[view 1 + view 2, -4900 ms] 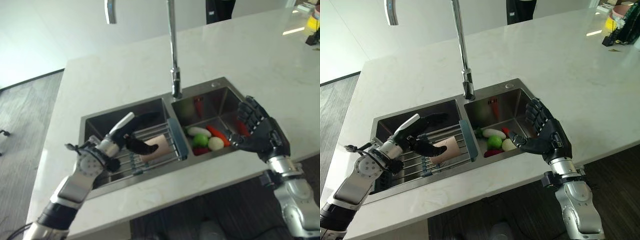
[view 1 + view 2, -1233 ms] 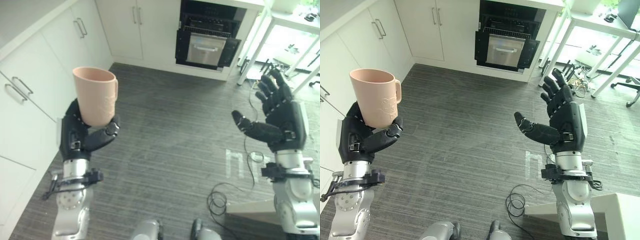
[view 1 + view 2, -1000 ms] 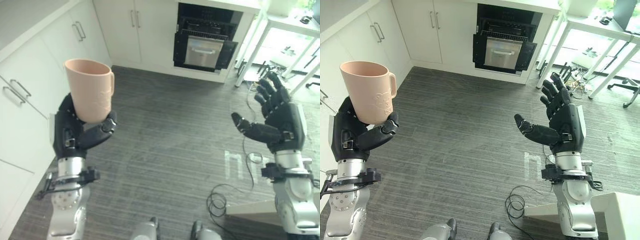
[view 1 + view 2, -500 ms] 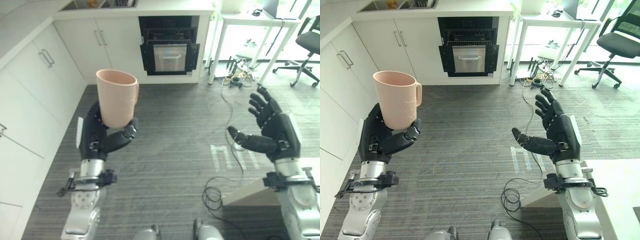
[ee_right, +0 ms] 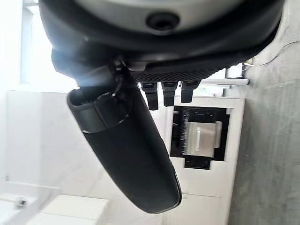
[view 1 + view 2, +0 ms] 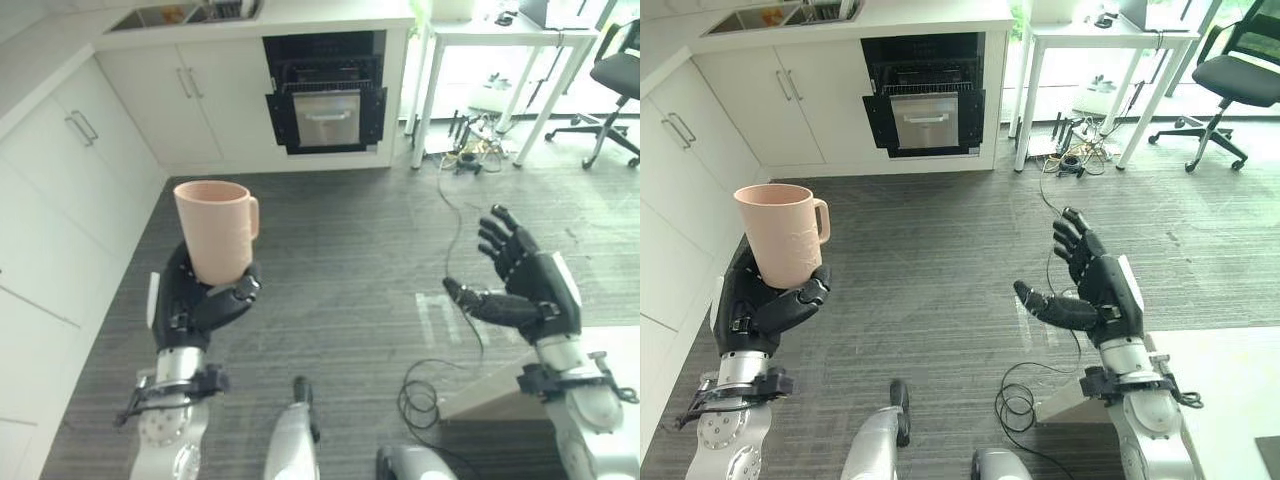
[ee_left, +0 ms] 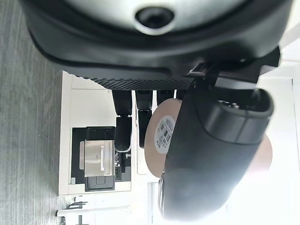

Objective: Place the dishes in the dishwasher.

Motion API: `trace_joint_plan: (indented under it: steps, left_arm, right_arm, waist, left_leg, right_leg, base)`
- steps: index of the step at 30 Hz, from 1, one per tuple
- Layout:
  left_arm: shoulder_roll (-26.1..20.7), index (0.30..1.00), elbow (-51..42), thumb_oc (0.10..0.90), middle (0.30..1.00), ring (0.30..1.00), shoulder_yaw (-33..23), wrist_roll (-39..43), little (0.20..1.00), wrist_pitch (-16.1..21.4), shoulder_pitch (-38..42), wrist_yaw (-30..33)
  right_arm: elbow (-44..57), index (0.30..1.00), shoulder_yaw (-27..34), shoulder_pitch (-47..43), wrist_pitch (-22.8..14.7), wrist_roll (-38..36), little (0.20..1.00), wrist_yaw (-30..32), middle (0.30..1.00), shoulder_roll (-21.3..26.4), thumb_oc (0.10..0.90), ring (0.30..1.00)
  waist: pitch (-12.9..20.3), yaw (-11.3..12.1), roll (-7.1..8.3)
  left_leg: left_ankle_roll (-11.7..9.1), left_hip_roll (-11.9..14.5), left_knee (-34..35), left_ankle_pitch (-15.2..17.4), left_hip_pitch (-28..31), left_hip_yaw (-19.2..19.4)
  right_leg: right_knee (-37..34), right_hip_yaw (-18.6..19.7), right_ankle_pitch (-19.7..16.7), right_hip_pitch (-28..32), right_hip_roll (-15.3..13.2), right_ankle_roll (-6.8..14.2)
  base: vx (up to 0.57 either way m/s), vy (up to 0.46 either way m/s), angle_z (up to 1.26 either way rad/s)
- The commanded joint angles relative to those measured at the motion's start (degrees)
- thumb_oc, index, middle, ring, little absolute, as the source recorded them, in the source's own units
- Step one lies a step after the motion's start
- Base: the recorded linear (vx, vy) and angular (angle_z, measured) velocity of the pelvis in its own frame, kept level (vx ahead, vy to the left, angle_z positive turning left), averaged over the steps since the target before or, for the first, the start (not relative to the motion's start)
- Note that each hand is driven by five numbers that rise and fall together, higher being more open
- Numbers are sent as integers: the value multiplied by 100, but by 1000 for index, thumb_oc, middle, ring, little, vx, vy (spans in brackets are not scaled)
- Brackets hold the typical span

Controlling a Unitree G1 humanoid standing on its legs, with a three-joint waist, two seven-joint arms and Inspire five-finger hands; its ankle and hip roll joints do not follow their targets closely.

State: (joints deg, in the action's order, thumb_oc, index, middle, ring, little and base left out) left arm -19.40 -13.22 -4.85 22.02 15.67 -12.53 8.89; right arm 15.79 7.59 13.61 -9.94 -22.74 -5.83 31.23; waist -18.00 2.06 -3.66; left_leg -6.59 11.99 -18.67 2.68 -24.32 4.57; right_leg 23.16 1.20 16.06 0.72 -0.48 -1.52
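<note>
Left hand (image 6: 195,300) still gripping pink mug (image 6: 216,230), right hand (image 6: 525,295) lowered, open

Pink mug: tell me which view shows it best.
The right eye view: the whole pink mug shows upright with its handle, gripped at the base by the left hand. The left eye view shows much the same. The left wrist view shows its underside, partly behind the thumb.

Readable text: none — no word or number can be made out.
Mug (image 7: 161,136) base: a white sticker (image 7: 164,132) with dark barcode-like print — too small to read.
Mug side: a faint embossed figure, no letters.
</note>
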Motion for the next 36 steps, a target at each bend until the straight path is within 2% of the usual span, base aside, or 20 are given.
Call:
trace_joint_plan:
  steps: [1, 3, 4, 5, 7, 8, 10, 12, 14, 16, 17, 20, 25, 28, 29, 31, 32, 34, 35, 36]
  left_arm:
    - [-387, 300, -661, 400, 300, 300, -244, -163, 300, 875, 536, 133]
    - [-527, 300, -686, 400, 300, 300, -285, -143, 300, 763, 721, -16]
    - [-539, 300, -684, 400, 300, 300, -282, -120, 300, 762, 745, -50]
    - [-561, 300, -713, 400, 300, 300, -268, -89, 300, 721, 830, -130]
    - [-569, 300, -733, 400, 300, 300, -225, -136, 300, 668, 976, -256]
    - [-546, 300, -774, 400, 300, 300, -183, -215, 300, 570, 1071, -334]
    - [-510, 300, -765, 400, 300, 300, -163, -322, 300, 507, 1127, -365]
    - [-545, 300, -739, 400, 300, 300, -204, -352, 300, 409, 1183, -394]
    - [-604, 300, -682, 400, 300, 300, -261, -349, 300, 346, 1250, -445]
    - [-668, 300, -664, 400, 300, 300, -363, -476, 300, 403, 1180, -421]
    - [-696, 300, -671, 400, 300, 300, -385, -614, 300, 487, 1113, -363]
    - [-727, 300, -720, 400, 300, 300, -310, -789, 300, 650, 951, -212]
    - [-707, 300, -717, 400, 300, 300, -115, -821, 300, 615, 1046, -95]
    - [-669, 300, -757, 400, 300, 300, -141, -694, 300, 548, 1024, -181]
    - [-651, 300, -778, 400, 300, 300, -146, -663, 300, 528, 1008, -223]
    - [-617, 300, -792, 400, 300, 300, -141, -654, 300, 493, 992, -278]
    - [-603, 300, -779, 400, 300, 300, -143, -607, 300, 492, 972, -282]
    - [-571, 300, -774, 400, 300, 300, -155, -560, 300, 507, 936, -300]
    - [-467, 300, -790, 400, 300, 300, -172, -556, 300, 574, 806, -439]
    - [-455, 300, -773, 400, 300, 300, -168, -554, 300, 606, 780, -499]
  right_arm:
    - [709, 900, 221, -779, -830, -466, 900, 33, 900, 6, 800, 900]
    - [817, 900, 213, -802, -755, -477, 900, 219, 900, -102, 800, 900]
    - [821, 900, 202, -812, -746, -474, 900, 242, 900, -123, 800, 900]
    - [829, 900, 152, -881, -704, -419, 900, 322, 900, -201, 800, 900]
    - [835, 900, 84, -942, -652, -333, 900, 376, 900, -342, 800, 900]
    - [866, 900, 25, -933, -624, -258, 900, 357, 900, -479, 800, 900]
    - [797, 900, -45, -961, -624, -194, 900, 264, 900, -583, 800, 900]
    - [657, 900, -57, -1016, -630, -286, 900, 264, 900, -539, 800, 900]
    - [611, 900, 46, -1030, -664, -432, 900, 199, 900, -493, 800, 900]
    - [635, 900, 118, -985, -668, -720, 900, 3, 900, -481, 800, 900]
    - [651, 900, 87, -977, -659, -846, 900, -112, 900, -494, 800, 900]
    - [810, 900, 37, -733, -748, -900, 900, -259, 900, -529, 800, 900]
    - [703, 900, -90, -896, -783, -725, 900, 20, 900, -476, 800, 900]
    - [765, 900, -2, -949, -691, -664, 900, 69, 900, -423, 800, 900]
    - [771, 900, 45, -943, -671, -652, 900, 64, 900, -403, 800, 900]
    - [786, 900, 122, -946, -591, -679, 900, 57, 900, -364, 800, 900]
    - [786, 900, 193, -924, -534, -762, 900, 2, 900, -291, 800, 900]
    - [779, 900, 263, -880, -486, -811, 900, -84, 900, -257, 800, 900]
    - [764, 900, 339, -705, -421, -822, 900, -232, 900, -240, 800, 900]
    - [735, 900, 363, -657, -440, -800, 900, -251, 900, -247, 800, 900]
  waist:
    - [436, -33, 197]
    - [672, 89, 304]
    - [694, 97, 320]
    - [749, 68, 383]
    - [815, -16, 343]
    - [789, -68, 253]
    - [735, -121, 214]
    - [675, -142, 339]
    - [590, -207, 370]
    - [407, -265, 604]
    - [351, -312, 701]
    - [297, -559, 687]
    - [499, -643, 739]
    - [729, -716, 697]
    - [810, -740, 668]
    - [930, -766, 624]
    - [1008, -796, 606]
    - [1047, -789, 633]
    - [948, -689, 821]
    - [884, -641, 876]
  left_leg:
    - [-113, -17, 148, -442, 603, 196]
    - [185, -326, 148, -111, 762, 208]
    - [214, -360, 148, -91, 769, 196]
    - [327, -543, 148, -8, 859, 137]
    - [484, -726, 148, 112, 1030, -24]
    - [585, -830, 148, 215, 1222, -165]
    - [634, -887, 148, 307, 1406, -156]
    - [611, -1008, 148, 365, 1539, -82]
    - [535, -988, 148, 396, 1670, -93]
    - [470, -1083, 148, 661, 2005, 57]
    - [472, -1148, 148, 826, 2183, 75]
    - [643, -1317, 148, 1139, 2600, -265]
    - [706, -1335, 148, 1542, 3014, -302]
    - [544, -1205, 148, 1764, 3445, -291]
    - [461, -1139, 148, 1727, 3554, -272]
    - [312, -985, 148, 1238, 3767, -236]
    - [169, -878, 148, 614, 3983, -213]
    - [39, -802, -105, -65, 4017, -168]
    - [18, -902, -1854, -516, 2913, -65]
    - [77, -911, -2146, -512, 2386, 13]
  right_leg:
    - [-597, -270, 15, 730, -81, 656]
    - [-597, -380, 76, 1110, -475, 952]
    - [-597, -406, 75, 1138, -515, 979]
    - [-597, -559, -490, 1129, -696, 1145]
    - [-358, -802, -1514, 1115, -886, 1326]
    - [711, -865, -1952, 703, -980, 1348]
    - [1405, -912, -1958, 113, -990, 1226]
    - [643, -1149, -1450, -129, -691, 1089]
    - [-450, -1512, -1544, -180, -495, 1040]
    - [-597, -1743, -1615, -814, -920, 1151]
    - [-597, -1706, -1805, -1162, -1092, 1242]
    - [-597, -1076, -1854, -1942, -1006, 1242]
    - [-597, -990, -1849, -1725, -946, 1217]
    - [-597, -1062, -1829, -1647, -941, 1077]
    - [-597, -1072, -1796, -1614, -913, 1025]
    - [-597, -1083, -1673, -1537, -803, 897]
    - [-597, -1037, -1546, -1460, -683, 767]
    - [-597, -928, -1404, -1306, -574, 626]
    - [-597, -598, -1182, -850, -453, 354]
    - [-597, -531, -1123, -692, -430, 308]
  base:
    - [337, 247, -56]
    - [401, 306, -19]
    - [327, 268, 0]
    - [242, 207, 18]
    - [284, 279, 58]
    - [237, 278, 63]
    - [245, 178, 50]
    - [301, -24, 10]
    - [296, -179, 22]
    - [441, -314, 55]
    - [510, -313, 35]
    - [581, -250, -4]
    - [466, -252, 47]
    - [363, -191, 29]
    - [337, -179, 3]
    - [355, -200, -26]
    - [329, -188, -48]
    - [352, -250, -59]
    - [393, -324, -60]
    - [409, -300, -76]
